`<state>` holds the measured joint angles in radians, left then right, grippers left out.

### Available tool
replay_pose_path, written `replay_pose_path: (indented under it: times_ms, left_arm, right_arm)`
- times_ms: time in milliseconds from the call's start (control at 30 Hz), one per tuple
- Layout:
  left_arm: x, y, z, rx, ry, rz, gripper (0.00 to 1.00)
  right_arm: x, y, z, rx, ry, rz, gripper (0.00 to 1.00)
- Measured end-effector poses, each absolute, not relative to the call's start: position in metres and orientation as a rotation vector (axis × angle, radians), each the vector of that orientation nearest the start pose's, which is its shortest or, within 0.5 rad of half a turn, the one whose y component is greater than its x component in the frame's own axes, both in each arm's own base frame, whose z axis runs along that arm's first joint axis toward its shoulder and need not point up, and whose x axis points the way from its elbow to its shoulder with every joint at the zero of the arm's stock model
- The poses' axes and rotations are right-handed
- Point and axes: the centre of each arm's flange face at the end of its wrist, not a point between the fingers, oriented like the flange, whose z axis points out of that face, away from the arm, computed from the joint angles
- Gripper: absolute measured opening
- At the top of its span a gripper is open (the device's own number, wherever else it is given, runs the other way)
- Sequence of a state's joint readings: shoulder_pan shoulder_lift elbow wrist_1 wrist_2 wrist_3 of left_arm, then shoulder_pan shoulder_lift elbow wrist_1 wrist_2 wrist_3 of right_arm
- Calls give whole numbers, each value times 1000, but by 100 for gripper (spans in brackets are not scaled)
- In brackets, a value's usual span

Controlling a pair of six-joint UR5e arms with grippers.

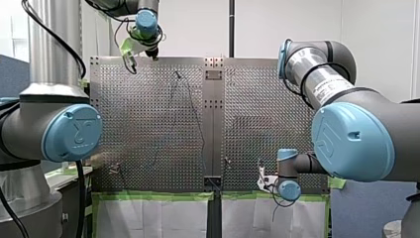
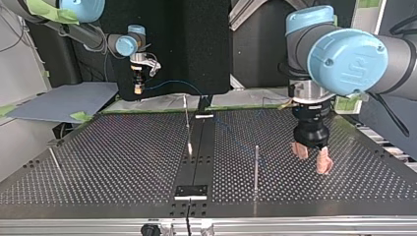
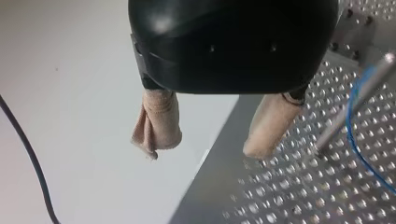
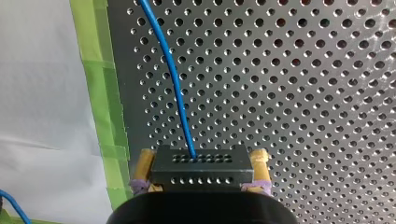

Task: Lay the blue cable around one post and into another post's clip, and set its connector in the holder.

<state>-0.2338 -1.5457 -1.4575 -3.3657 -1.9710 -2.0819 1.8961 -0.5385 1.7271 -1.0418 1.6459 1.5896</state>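
While my right tool [image 4: 201, 157] grips connector [image 4: 201, 171], arm lettering [image 1: 331, 89] is illegible.

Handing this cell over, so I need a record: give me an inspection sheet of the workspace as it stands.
Surface: perforated table, green tape on its edge.
Job's things: connector held off the table; a post stands near the left tool.
Clutter: nothing seen.
Tools: left tool open, empty, beige pads; right tool shut on the connector.
Cables: blue cable runs from the connector over the table; black cable hangs beside the left tool.
Surroundings: grey board beyond the table.
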Motion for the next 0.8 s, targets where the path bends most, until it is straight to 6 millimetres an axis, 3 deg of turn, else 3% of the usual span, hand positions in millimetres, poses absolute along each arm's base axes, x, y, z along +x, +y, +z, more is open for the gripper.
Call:
replay_pose_path:
  times_ms: [433,800]
  left_arm:
    - [422,-208,574,-356,1627,-235,100]
    - [430,-225,587,-199,1704,-234,100]
  right_arm:
    - [308,-525,-96,1503,-1184,1310,0]
    - [308,-526,-96,1499,-1186,1314,0]
